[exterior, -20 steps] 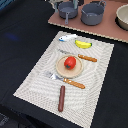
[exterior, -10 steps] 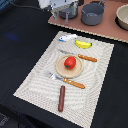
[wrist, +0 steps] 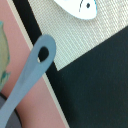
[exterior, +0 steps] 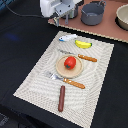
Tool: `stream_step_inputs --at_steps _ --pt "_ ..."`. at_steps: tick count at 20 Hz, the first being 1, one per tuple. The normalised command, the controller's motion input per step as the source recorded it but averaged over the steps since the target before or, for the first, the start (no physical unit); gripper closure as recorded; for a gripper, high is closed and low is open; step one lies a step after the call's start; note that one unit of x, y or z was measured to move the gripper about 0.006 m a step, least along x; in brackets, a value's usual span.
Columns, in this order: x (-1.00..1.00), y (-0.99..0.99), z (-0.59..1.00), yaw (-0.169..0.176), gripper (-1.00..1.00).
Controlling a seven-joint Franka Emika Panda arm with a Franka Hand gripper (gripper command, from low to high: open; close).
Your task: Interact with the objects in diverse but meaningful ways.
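Gripper (exterior: 63,19): hangs at the mat's far edge, near the fish; fingers wide apart, nothing seen in them.
Fish (exterior: 67,37): on the mat's far corner, just beside the banana (exterior: 83,44); looks like light hard plastic, smooth and likely slippery; best pinched across the narrow body.
Tomato (exterior: 70,62): sits on a round plate (exterior: 59,68) mid-mat; round, may roll; grip across the middle.
Sausage (exterior: 61,98): near edge of the mat (exterior: 97,95); stiff stick, take it mid-length.
Pan (exterior: 93,13): on the far board; its handle (wrist: 31,70) shows in the wrist view, thin and rigid, the obvious hold.
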Motion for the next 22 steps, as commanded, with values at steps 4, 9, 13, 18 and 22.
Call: stream_step_inputs --at_steps 4,9,13,18,22 --pt "0.6 -0.06 0.09 0.06 -1.0" --pt "0.68 -0.09 0.07 0.038 -1.0" --pt "0.7 -0.04 0.14 0.033 -1.0" --pt "0.38 0.0 0.09 0.119 -1.0" --pt "0.28 0.0 0.02 0.159 -1.0"
